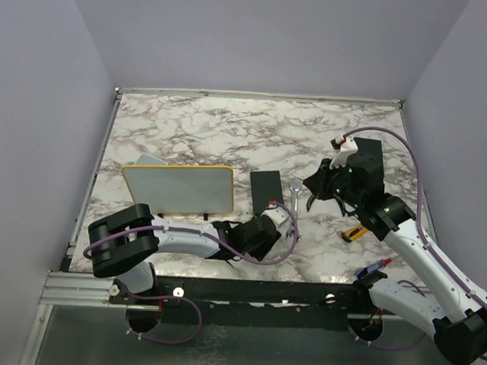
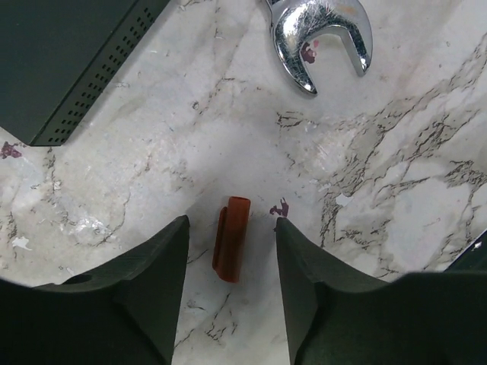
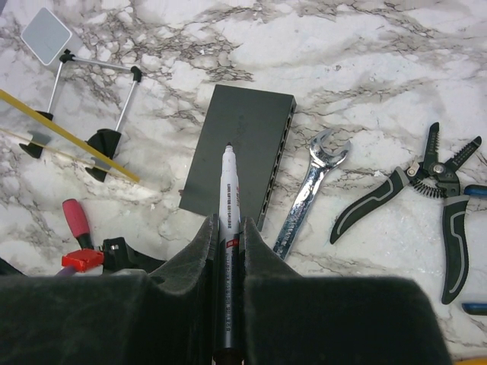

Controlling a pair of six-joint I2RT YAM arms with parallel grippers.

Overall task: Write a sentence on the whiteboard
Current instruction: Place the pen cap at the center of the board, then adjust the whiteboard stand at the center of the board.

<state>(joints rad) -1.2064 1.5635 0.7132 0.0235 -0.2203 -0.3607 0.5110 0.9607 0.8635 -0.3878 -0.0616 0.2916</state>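
Marker [image 3: 229, 190] barrel (lower half) inside right gripper [image 3: 227, 225]

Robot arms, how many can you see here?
2. The left arm lies low in front of the whiteboard, left gripper open around a red cap. The right arm reaches up the right side, right gripper shut on a marker. None seems hidden.

1 whiteboard [image 1: 178, 187] | 2 slabs [image 1: 265, 186] | 1 wrench [image 3: 307, 194] | 1 marker [image 3: 229, 220] | 1 cap [image 2: 231, 239]
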